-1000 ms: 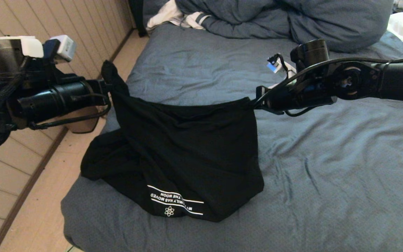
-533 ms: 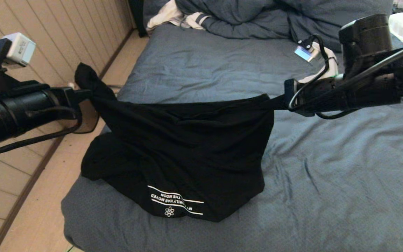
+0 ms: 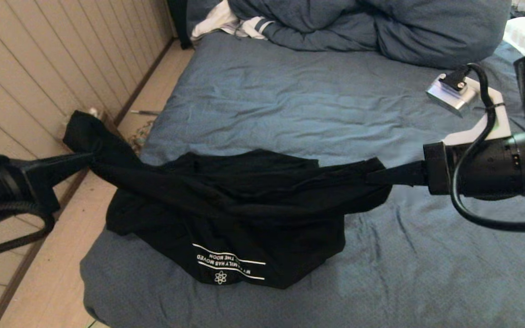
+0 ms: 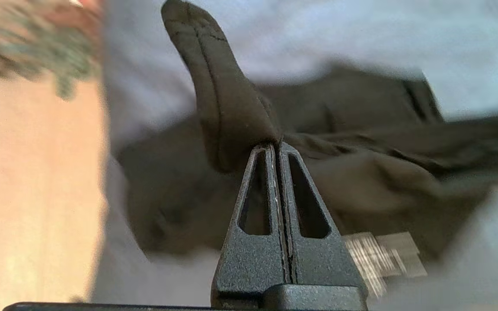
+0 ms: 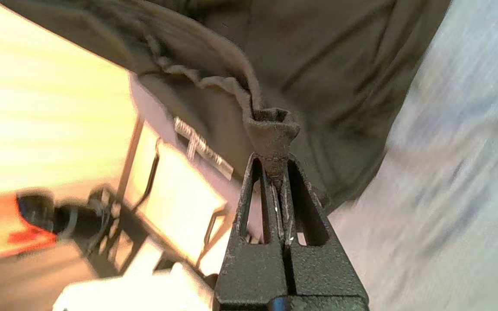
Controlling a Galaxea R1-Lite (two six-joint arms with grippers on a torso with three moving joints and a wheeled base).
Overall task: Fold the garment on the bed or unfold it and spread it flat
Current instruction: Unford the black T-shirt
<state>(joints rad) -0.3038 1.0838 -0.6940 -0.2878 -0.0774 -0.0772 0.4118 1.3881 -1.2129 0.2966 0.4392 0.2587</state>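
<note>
My left gripper (image 3: 90,157) and right gripper (image 3: 374,175) both clamp the garment (image 3: 244,218), stretched crosswise between them (printed end on the bed's (image 3: 290,100) near-left corner)

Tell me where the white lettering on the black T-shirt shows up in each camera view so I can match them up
Head view: white lettering on the T-shirt's near edge, low and centre-left on the bed.
Left wrist view: blurred pale patch just past the left gripper.
Right wrist view: short white strip on the cloth beside the right gripper.
Shared landmark: the T-shirt's stretched edge, pinched by both grippers.
</note>
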